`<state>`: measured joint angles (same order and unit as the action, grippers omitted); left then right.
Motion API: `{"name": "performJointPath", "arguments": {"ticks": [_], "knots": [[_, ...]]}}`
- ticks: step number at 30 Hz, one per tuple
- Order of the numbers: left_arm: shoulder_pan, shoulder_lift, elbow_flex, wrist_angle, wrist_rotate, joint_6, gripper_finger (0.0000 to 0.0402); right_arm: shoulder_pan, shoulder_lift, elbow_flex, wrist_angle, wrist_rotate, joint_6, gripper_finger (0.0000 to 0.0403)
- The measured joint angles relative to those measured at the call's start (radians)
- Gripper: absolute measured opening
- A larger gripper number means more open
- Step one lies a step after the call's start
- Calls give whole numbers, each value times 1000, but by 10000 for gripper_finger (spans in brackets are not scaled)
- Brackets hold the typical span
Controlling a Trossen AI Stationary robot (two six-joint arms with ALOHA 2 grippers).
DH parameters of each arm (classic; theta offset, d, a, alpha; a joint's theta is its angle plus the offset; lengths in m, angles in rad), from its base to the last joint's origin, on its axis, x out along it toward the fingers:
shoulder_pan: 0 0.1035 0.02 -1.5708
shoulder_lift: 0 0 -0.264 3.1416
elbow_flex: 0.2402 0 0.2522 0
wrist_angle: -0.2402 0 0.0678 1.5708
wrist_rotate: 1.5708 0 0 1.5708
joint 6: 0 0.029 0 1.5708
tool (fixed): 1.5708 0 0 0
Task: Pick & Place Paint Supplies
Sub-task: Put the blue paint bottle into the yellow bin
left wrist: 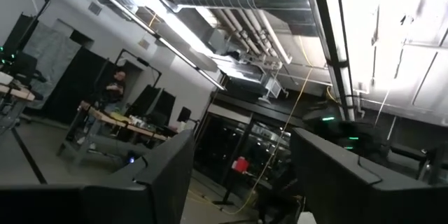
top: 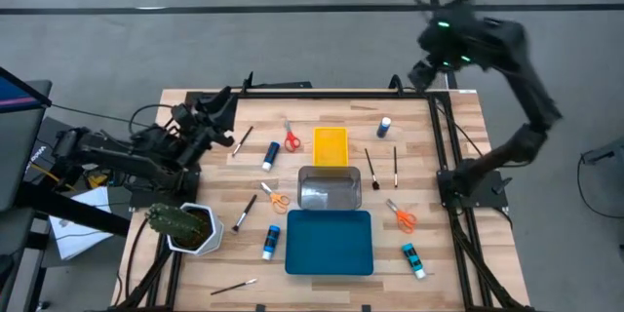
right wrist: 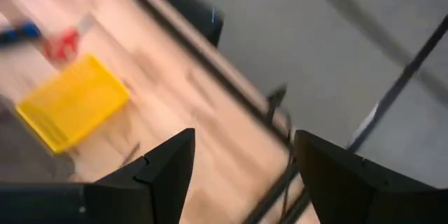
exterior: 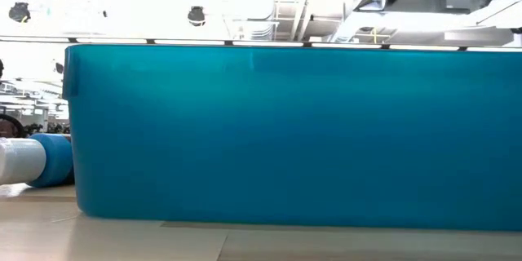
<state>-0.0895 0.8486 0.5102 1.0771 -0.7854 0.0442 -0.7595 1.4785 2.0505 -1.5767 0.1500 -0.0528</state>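
Observation:
Several blue bottles with white caps lie on the table, among them bottle (top: pixel 271 152), bottle (top: pixel 384 128) and bottle (top: pixel 413 260). Red scissors (top: pixel 291 137) and orange scissors (top: pixel 275 198), (top: pixel 402 216) lie flat. Thin paintbrushes (top: pixel 371 169), (top: pixel 242 140), (top: pixel 244 213) lie scattered between them. My left gripper (top: pixel 222 105) sits open at the table's far left corner, pointing up into the room (left wrist: pixel 241 136). My right gripper (top: pixel 421 73) hangs open, high above the far right edge (right wrist: pixel 243 134). It holds nothing; the yellow tray (right wrist: pixel 73 101) and red scissors (right wrist: pixel 63 42) show below it.
A yellow tray (top: pixel 330 146), a clear tray (top: pixel 324 190) and a blue tray (top: pixel 330 242) stand in a row down the table's middle. A cactus in a white pot (top: pixel 185 224) stands near the left edge. The blue tray's wall (exterior: pixel 294 130) fills the low view, with a bottle (exterior: pixel 33 159) beside it. A person (left wrist: pixel 115 87) stands far off.

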Motion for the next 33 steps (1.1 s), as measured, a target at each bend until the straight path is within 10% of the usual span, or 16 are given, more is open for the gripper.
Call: {"name": "performJointPath", "arguments": {"ticks": [11,33], "knots": [[-17,49,0,1,0,-54,231,-26,196,-221,178,-101,52,240],[-16,50,0,-6,-39,-86,231,4,98,-869,574,-163,222,240]]}}
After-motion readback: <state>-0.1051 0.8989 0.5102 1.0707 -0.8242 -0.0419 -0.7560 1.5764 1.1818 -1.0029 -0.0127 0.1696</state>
